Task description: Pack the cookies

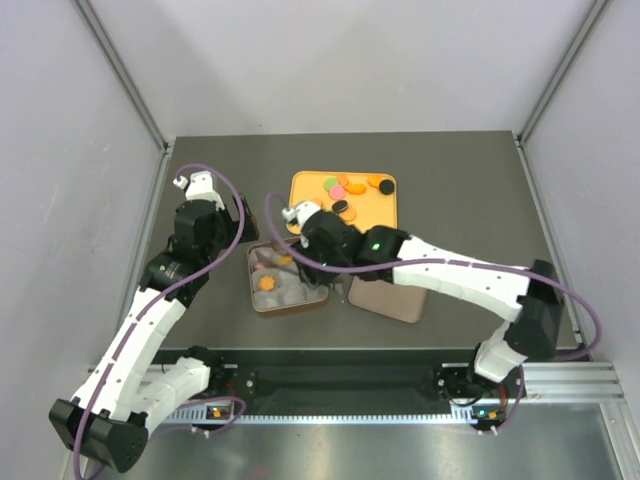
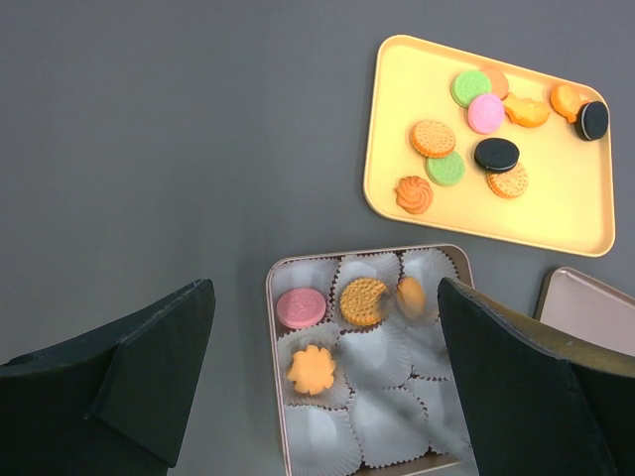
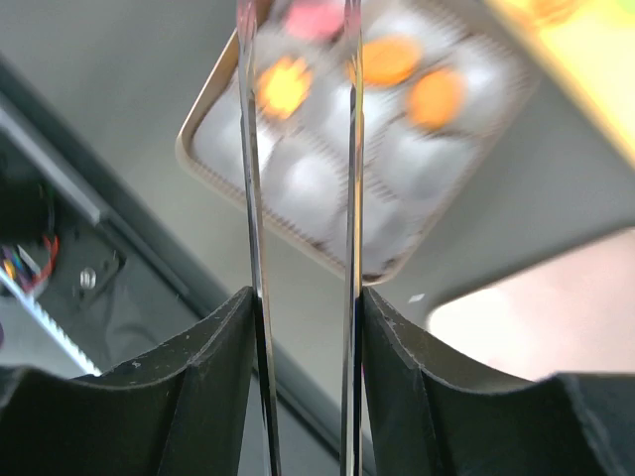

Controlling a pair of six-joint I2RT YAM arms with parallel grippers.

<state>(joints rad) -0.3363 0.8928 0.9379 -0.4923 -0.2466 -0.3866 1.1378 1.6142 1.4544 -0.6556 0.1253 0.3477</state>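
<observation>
- right gripper (image 3: 303, 312) clamped on metal tweezers (image 3: 254, 198); blades apart, tips out of frame, can't tell if they pinch anything
- tweezers hang over tin (image 3: 189, 149)
- four cookies (image 2: 363, 301) sit in tin's paper cups (image 2: 382, 426); the others on yellow tray (image 2: 397, 109) beyond tin
- left gripper (image 2: 325, 293) spread wide, empty, left of tin

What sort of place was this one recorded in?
Probably a robot lab cell: bare grey walls, two arms bolted to a rail, and a dark table with a tray and tin of cookies.
</observation>
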